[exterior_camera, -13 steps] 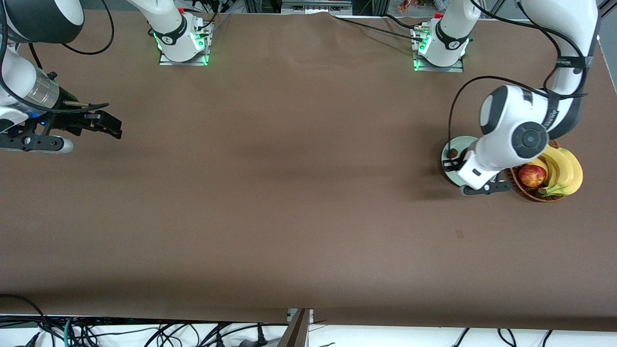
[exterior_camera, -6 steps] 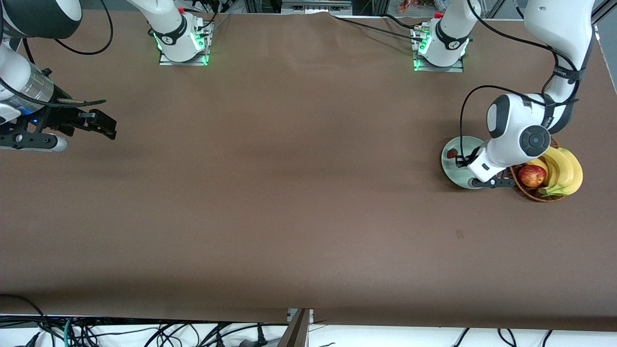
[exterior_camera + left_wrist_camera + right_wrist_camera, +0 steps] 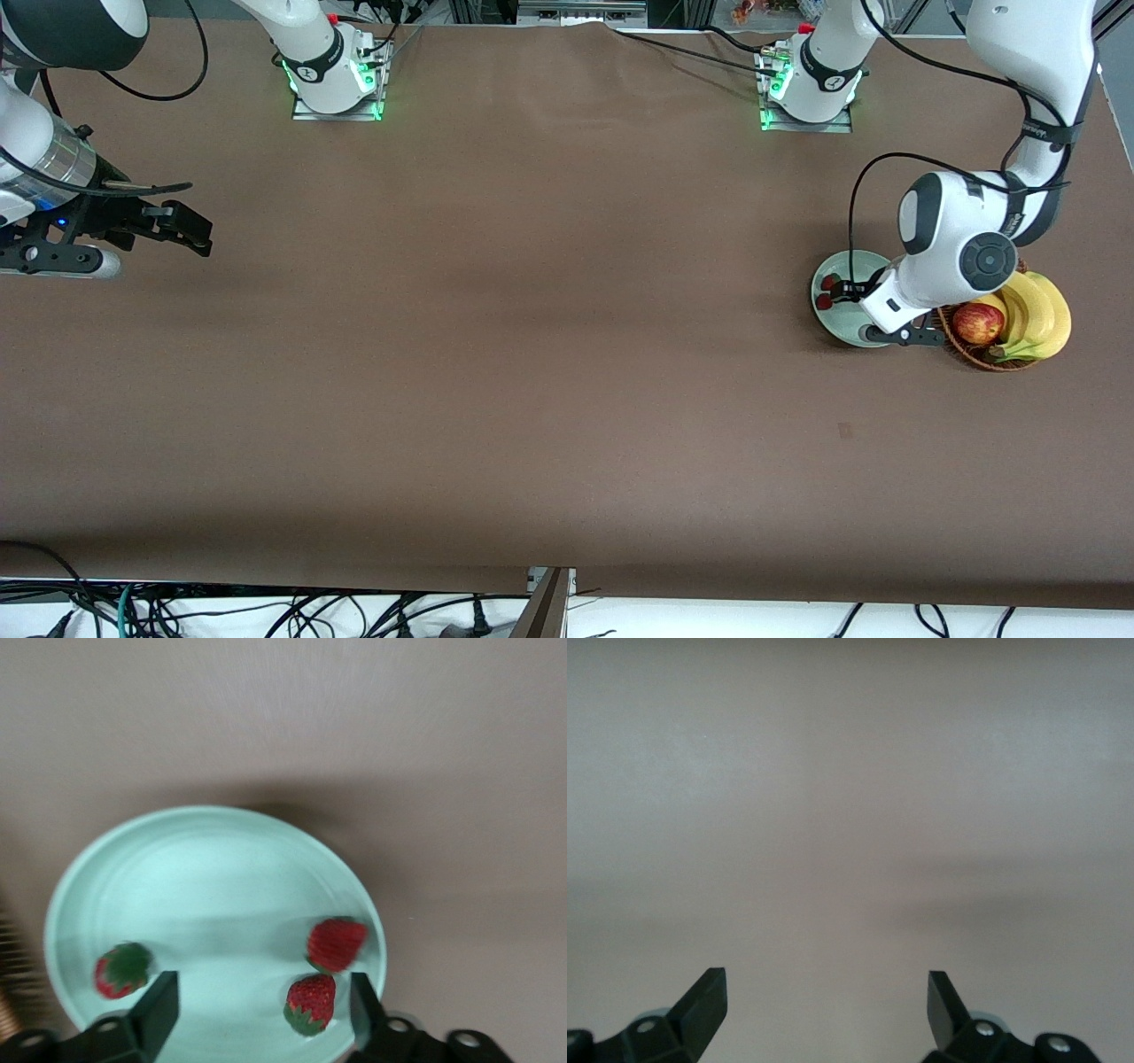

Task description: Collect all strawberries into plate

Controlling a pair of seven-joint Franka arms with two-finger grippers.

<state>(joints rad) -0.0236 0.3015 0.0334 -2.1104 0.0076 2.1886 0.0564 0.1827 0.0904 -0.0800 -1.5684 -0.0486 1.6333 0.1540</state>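
Note:
The pale mint-green plate (image 3: 846,266) lies near the left arm's end of the table. In the left wrist view the plate (image 3: 204,868) holds three strawberries: one (image 3: 122,968) by one finger, and two close together (image 3: 336,943) (image 3: 310,1002) by the other. The front view shows two of them (image 3: 830,283) (image 3: 824,302); the third is hidden under the arm. My left gripper (image 3: 264,988) hangs open and empty over the plate. My right gripper (image 3: 190,232) waits open and empty over bare table at the right arm's end; it also shows in the right wrist view (image 3: 826,985).
A brown wicker basket (image 3: 1001,359) stands right beside the plate, toward the left arm's end of the table. It holds a red-yellow apple (image 3: 977,322) and bananas (image 3: 1036,315). The brown table (image 3: 532,354) stretches between the two arms.
My left arm has drawn back toward the basket, uncovering more of the plate; two strawberries now show in the front view where one did. My right gripper has barely moved.

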